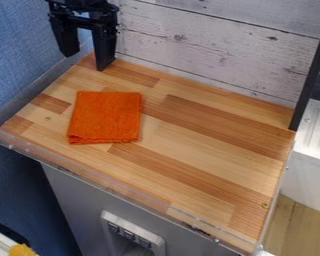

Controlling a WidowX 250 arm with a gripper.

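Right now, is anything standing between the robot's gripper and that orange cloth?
Nothing visible stands between them. The gripper hangs over the far left corner of the wooden surface, and the folded orange cloth lies nearer the camera. The clear guard runs along the near edge, past the cloth.

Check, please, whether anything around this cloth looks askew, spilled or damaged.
Nothing stands out: the orange cloth lies flat and folded on the wooden worktop, I see no spill or damage, and the gripper hangs open nearby.

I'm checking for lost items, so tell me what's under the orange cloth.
The orange cloth lies folded on the wooden counter, which shows all around it; anything covered beneath cannot be seen.
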